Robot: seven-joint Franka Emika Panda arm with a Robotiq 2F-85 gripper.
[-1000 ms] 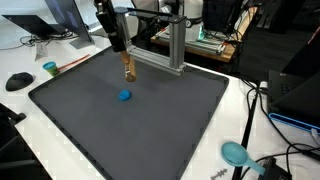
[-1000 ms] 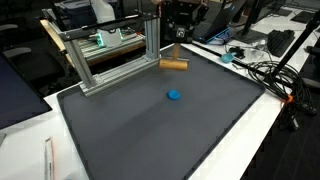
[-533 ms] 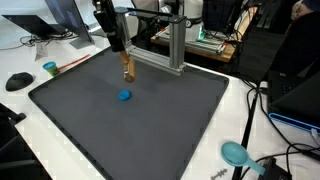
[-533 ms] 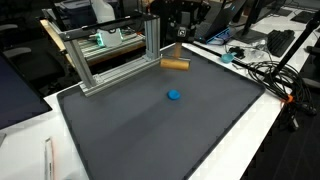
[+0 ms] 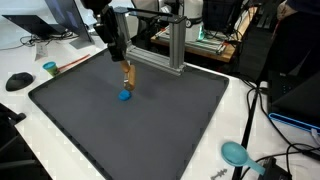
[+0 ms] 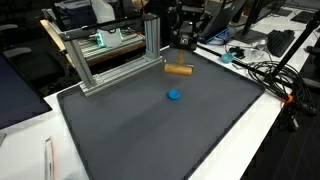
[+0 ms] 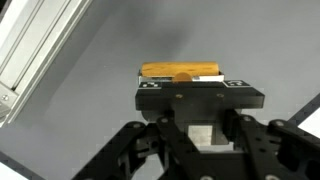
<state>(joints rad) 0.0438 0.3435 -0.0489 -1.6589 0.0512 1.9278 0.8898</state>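
A short wooden cylinder (image 5: 127, 73) (image 6: 179, 70) hangs by its handle crosswise below my gripper's fingertips, near the back of the dark mat (image 5: 150, 130) (image 6: 150, 140). My gripper (image 5: 124, 60) (image 6: 181, 55) comes down on it from above and is shut on its handle. In the wrist view the cylinder (image 7: 180, 71) shows just beyond the gripper (image 7: 190, 86), against the grey mat. A small blue disc (image 5: 124, 96) (image 6: 174, 96) lies on the mat a short way in front of the cylinder, apart from it.
An aluminium frame (image 5: 176, 48) (image 6: 108, 62) stands along the mat's back edge, close to the gripper. A teal cup (image 5: 50, 69) and a black mouse (image 5: 18, 81) sit off the mat. Cables (image 6: 268, 72) and a teal object (image 5: 235, 153) lie beside it.
The gripper has moved a little away from the frame toward the blue disc, carrying the wooden cylinder with it. The disc has not moved.
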